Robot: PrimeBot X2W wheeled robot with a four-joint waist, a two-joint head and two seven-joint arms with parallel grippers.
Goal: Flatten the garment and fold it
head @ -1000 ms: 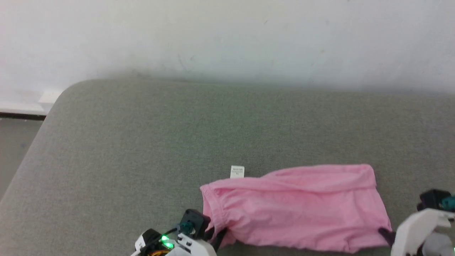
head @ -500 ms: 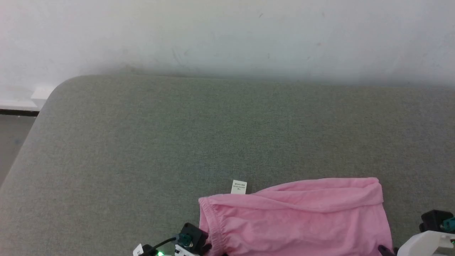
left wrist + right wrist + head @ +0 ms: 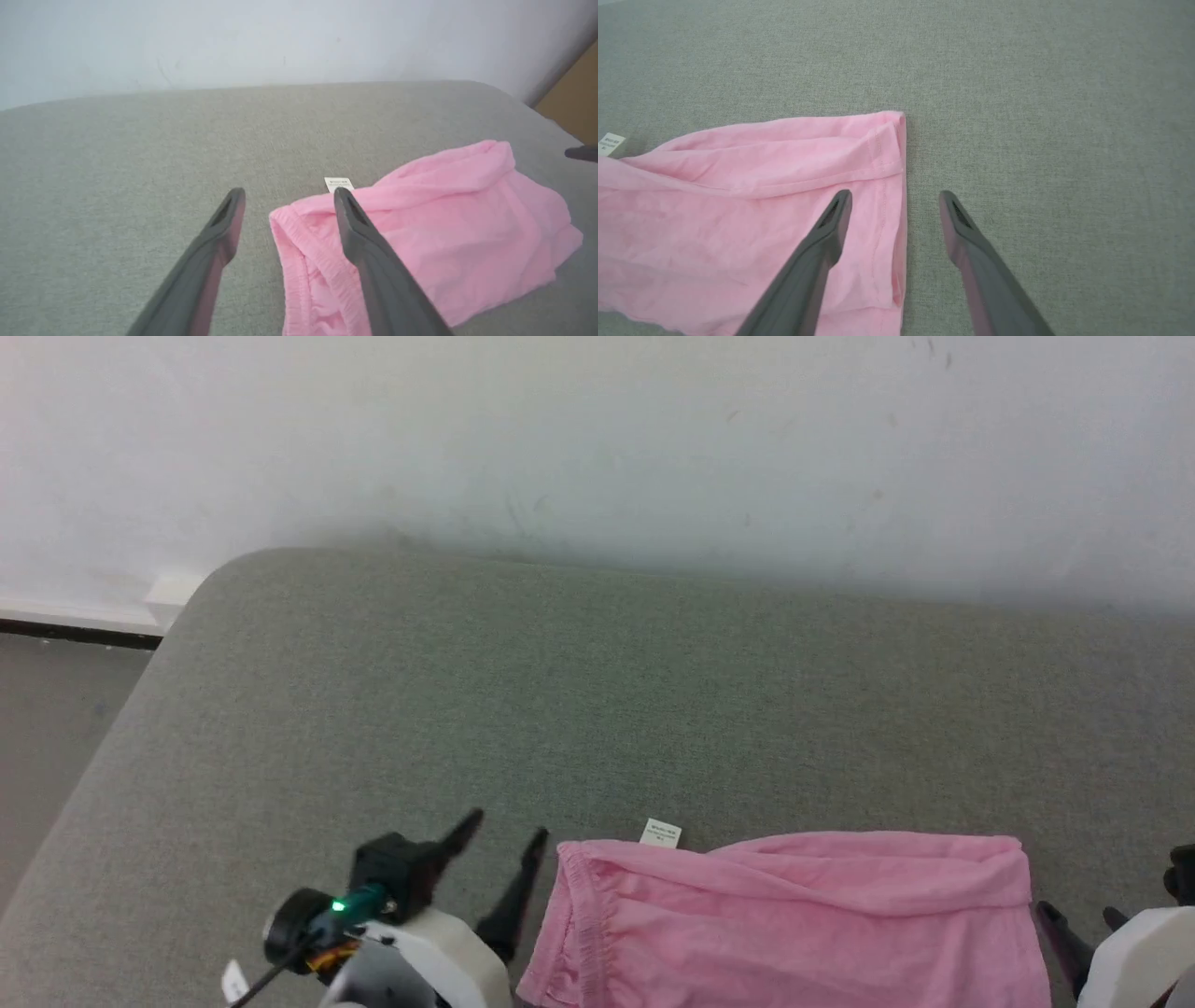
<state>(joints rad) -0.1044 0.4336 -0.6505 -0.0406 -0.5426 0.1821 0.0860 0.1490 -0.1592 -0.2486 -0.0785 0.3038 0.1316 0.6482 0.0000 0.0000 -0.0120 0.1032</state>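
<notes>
released: left pincer, right pincer now wide | garment on grey cushion | wall behind

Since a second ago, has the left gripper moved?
Yes. The left gripper has let go, backing leftward off the garment's waistband, toward the cushion's rounded corner; jaws open.

Bright, soft, even light; faint shadow band along wall base behind cushion; detail slightly soft throughout.

1. A grey fabric cushion has a rounded far-left corner.
2. A white, faintly scuffed wall rises behind it.
3. Grey-brown floor lies left, below a dark skirting strip.
4. A tan panel edges the left wrist view's right side.
</notes>
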